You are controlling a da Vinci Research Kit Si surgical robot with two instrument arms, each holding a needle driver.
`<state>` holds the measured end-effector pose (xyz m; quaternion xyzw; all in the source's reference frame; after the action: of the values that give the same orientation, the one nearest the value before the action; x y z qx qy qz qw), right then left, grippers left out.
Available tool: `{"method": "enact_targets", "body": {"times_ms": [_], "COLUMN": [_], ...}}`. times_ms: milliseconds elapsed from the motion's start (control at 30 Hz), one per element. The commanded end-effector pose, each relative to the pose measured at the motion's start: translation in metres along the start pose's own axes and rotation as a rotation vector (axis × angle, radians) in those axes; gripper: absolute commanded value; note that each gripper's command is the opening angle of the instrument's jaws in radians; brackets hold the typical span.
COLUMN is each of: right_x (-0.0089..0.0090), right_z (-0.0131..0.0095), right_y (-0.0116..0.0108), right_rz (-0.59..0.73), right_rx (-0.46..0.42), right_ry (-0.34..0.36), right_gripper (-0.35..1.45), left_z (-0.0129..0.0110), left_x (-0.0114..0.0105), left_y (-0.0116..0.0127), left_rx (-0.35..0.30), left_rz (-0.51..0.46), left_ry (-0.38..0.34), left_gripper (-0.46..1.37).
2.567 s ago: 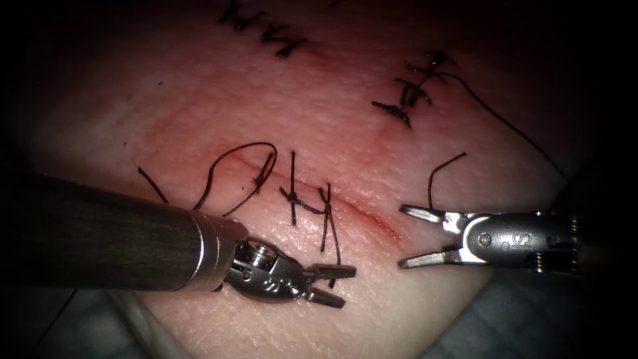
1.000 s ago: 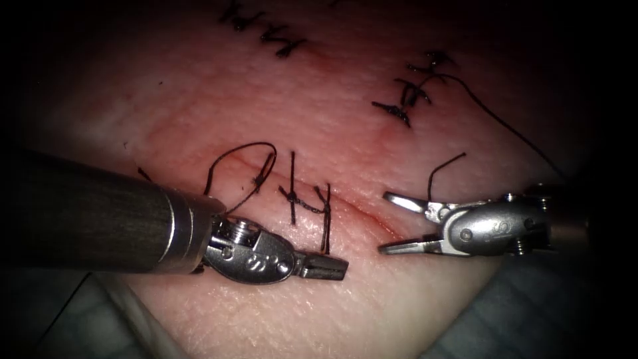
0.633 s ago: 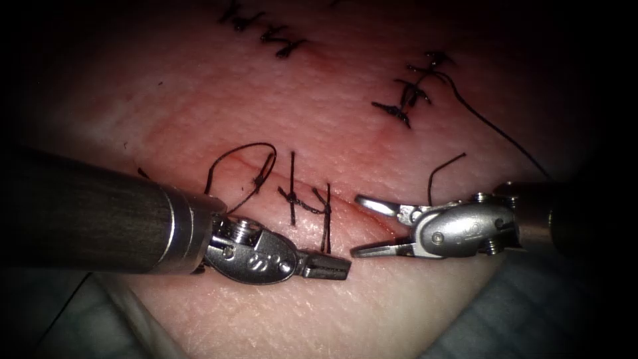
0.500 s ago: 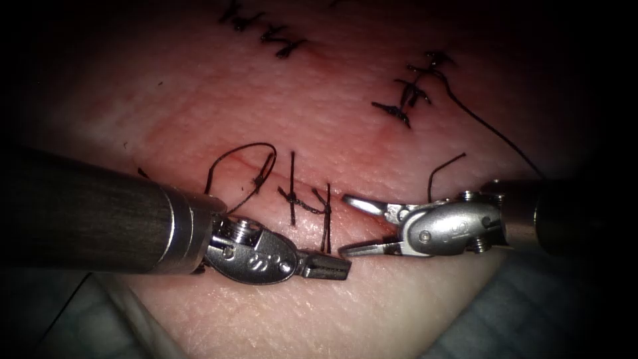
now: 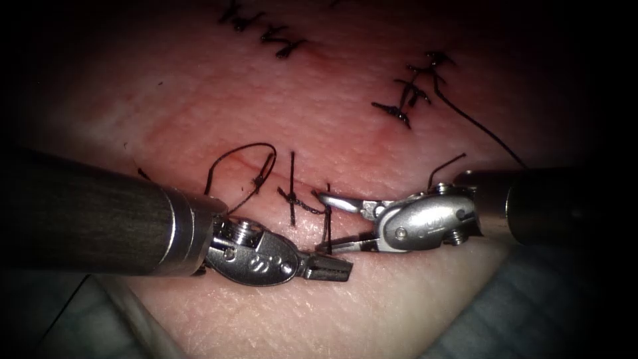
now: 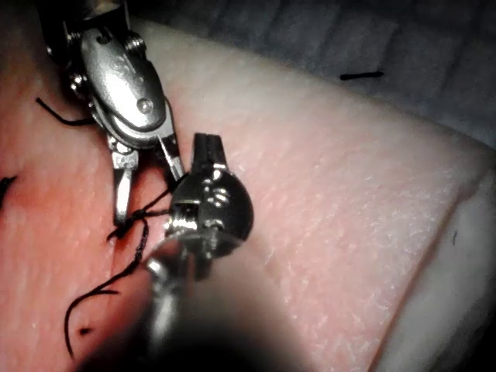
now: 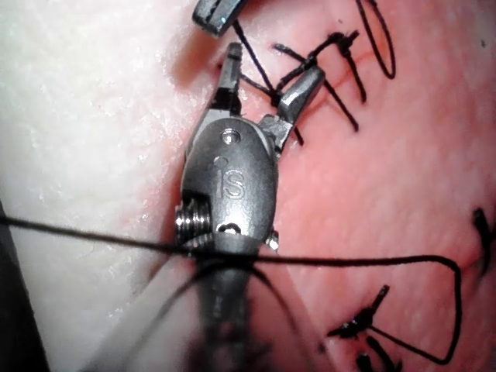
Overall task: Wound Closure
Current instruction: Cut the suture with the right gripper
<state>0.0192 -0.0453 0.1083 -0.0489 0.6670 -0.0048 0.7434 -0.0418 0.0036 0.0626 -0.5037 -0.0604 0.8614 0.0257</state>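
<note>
While the left tool [image 5: 329, 267] lies low over the tissue [image 5: 399, 312] with its jaws pressed together on the lower thread tail [image 5: 326, 233] of the knotted stitch [image 5: 302, 203], the right tool [image 5: 322, 223] stands with its jaws spread, one on each side of that same tail. The tail runs almost upright in the endoscope view, from the knot down to the left tool's tip, and the right tool's jaws lie across it, nearly at a right angle. So the thread is between the open jaws and not beside them; the right wrist view shows this too, with the dark strand crossing the gap just in front of the right tool [image 7: 263, 89]. In the left wrist view the left tool [image 6: 208, 151] is close beside the right tool's jaws. The right tool holds nothing. I see no needle. The cut [image 5: 362, 199] lies under the right tool, and a second, long thread [image 5: 478, 126] runs away from the older stitches [image 5: 412, 90] toward the right.
</note>
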Motion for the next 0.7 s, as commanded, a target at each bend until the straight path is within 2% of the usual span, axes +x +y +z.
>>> {"method": "enact_targets", "body": {"times_ms": [33,700], "right_x": [0.0000,0.0002], "right_z": [0.0001,0.0035], "right_y": [0.0000,-0.0009], "right_rz": [0.001,-0.011], "right_rx": [-0.001,0.004], "right_ry": [0.000,0.023], "right_gripper": [1.05,1.05], "left_z": [0.0000,0.0002], "left_x": [0.0000,0.0001], "left_y": [0.0000,0.0000], "left_rx": [-0.010,-0.008], "left_rz": [0.000,-0.001], "left_ry": [0.000,-0.001], "left_gripper": [-0.35,-0.35]}}
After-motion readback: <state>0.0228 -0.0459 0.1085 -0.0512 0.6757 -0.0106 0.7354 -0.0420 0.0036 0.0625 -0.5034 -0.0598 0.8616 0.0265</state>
